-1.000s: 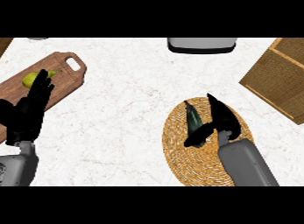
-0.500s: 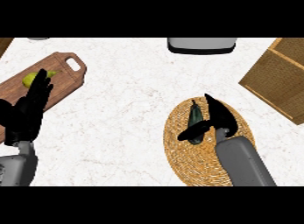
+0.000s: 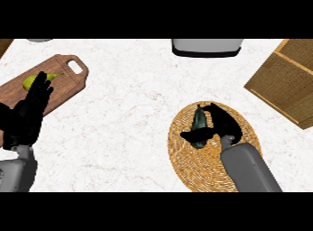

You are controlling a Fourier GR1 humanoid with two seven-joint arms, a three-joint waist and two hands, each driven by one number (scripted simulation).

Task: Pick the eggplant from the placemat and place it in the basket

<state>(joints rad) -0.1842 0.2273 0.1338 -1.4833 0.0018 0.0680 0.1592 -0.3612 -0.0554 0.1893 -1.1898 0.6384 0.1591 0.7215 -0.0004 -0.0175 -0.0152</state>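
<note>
A dark green eggplant (image 3: 200, 121) lies lengthwise on the round woven placemat (image 3: 185, 167) at the lower right. My right hand (image 3: 220, 127) lies against the eggplant's right side, fingers curled over it and thumb across its lower end. Part of the eggplant is hidden under the hand. The brown woven basket (image 3: 293, 76) stands at the right edge, apart from the placemat. Over the cutting board on the left, my left hand (image 3: 24, 116) rests open with its fingers straight and holds nothing.
A wooden cutting board (image 3: 65, 85) at the left carries a yellow-green fruit (image 3: 34, 81), just beyond my left fingertips. A grey container (image 3: 206, 47) stands at the counter's far edge. White marble counter (image 3: 132, 117) lies between the board and the placemat.
My right hand's fingers, straight before, have curled down over the eggplant, and the thumb has closed across it. The left hand has barely moved.
</note>
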